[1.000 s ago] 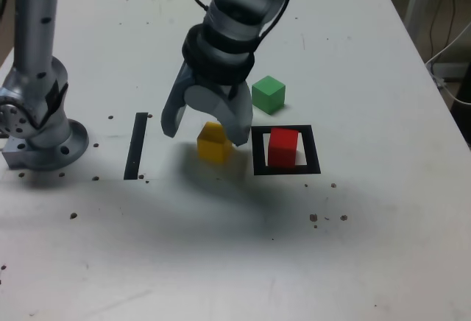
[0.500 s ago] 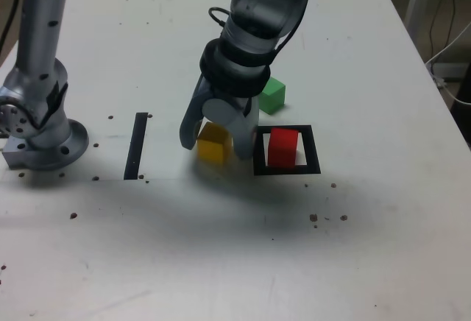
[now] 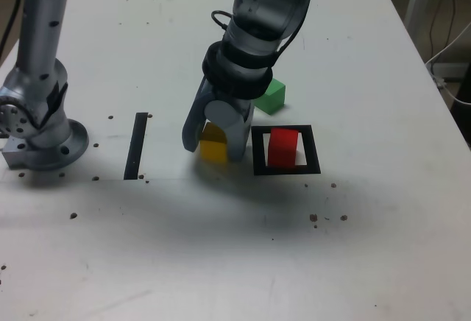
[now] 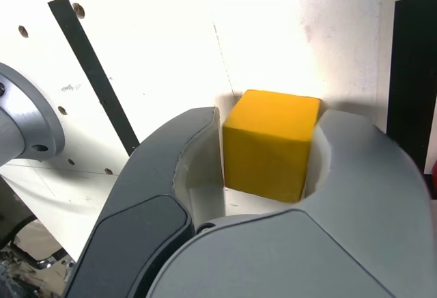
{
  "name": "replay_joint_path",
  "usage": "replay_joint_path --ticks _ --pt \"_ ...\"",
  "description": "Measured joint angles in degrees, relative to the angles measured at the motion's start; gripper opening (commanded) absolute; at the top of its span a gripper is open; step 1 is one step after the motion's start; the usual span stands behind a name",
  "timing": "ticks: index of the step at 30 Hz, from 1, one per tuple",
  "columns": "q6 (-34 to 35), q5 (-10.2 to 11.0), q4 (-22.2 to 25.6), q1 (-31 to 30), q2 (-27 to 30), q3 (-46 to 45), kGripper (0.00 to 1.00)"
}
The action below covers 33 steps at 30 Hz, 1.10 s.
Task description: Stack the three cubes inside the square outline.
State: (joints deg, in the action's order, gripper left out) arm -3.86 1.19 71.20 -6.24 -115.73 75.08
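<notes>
The yellow cube (image 3: 213, 149) rests on the white table, just to the exterior view's left of the square outline (image 3: 287, 169). My gripper (image 3: 213, 146) is down over it, one finger against each side. The wrist view shows the yellow cube (image 4: 270, 144) pinched between both fingers of the gripper (image 4: 271, 117). The red cube (image 3: 282, 148) stands inside the outline. Behind the outline sits the green cube (image 3: 270, 97), partly hidden by my arm. A black edge of the outline (image 4: 412, 72) shows in the wrist view.
A straight black tape strip (image 3: 136, 144) lies to the exterior view's left of the yellow cube. The arm's grey base (image 3: 40, 133) stands at the far left. Small dark specks dot the table. Cables hang past the table's right edge.
The gripper has come down around the yellow cube and its fingers have drawn in from wide apart to touching the cube's sides. The cubes have stayed in place.
</notes>
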Motion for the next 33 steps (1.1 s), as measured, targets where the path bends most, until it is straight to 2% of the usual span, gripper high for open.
replay_joint_path --ticks 8,12,18,22,33 --pt "0.0 0.0 0.1 0.0 0.2 0.0 0.24" --pt "0.1 0.2 2.2 0.0 1.6 1.4 0.24" --pt "0.4 0.5 9.5 -0.7 2.2 10.5 0.24" --pt "0.6 0.5 12.3 -1.3 1.1 17.2 0.24" --pt "1.4 1.2 15.7 -3.7 -3.6 26.3 0.24"
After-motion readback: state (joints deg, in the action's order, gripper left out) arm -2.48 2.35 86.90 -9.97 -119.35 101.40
